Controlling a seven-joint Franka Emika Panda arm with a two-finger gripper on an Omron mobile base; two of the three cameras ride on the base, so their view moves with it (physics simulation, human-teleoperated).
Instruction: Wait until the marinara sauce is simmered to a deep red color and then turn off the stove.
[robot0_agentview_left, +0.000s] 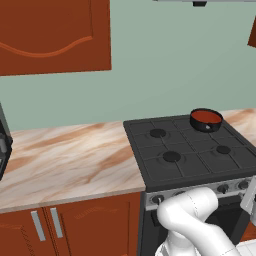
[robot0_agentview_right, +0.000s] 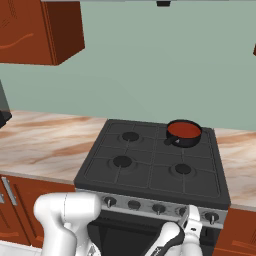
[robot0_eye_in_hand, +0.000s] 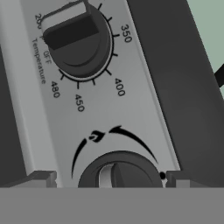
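- Marbled beige surface (robot0_agentview_left: 70, 155) is seen on both sides of the black gas stove (robot0_agentview_left: 192, 150), under reddish-brown wall cabinets (robot0_agentview_left: 52, 35) and a pale green wall.
- On the stove's back right burner a small black pan (robot0_agentview_left: 206, 120) is set, and the marinara sauce (robot0_agentview_left: 205, 116) is held in it as a flat, fairly deep red disc, well below no visible lid.
- In the hand view, the gripper (robot0_eye_in_hand: 111, 177) is held right at a dark burner knob (robot0_eye_in_hand: 120, 170) on the silver front strip (robot0_eye_in_hand: 144, 105); the fingers (robot0_eye_in_hand: 41, 178) are spread apart on either side of it, not yet closed.
- Just beside it, a larger oven temperature dial (robot0_eye_in_hand: 78, 39) is seen.
- As a judgement, the main risk is a wrong knob being turned, so the pan's burner would stay lit.
- A loose grip could also slip off the knob, or the turn could be made too early.
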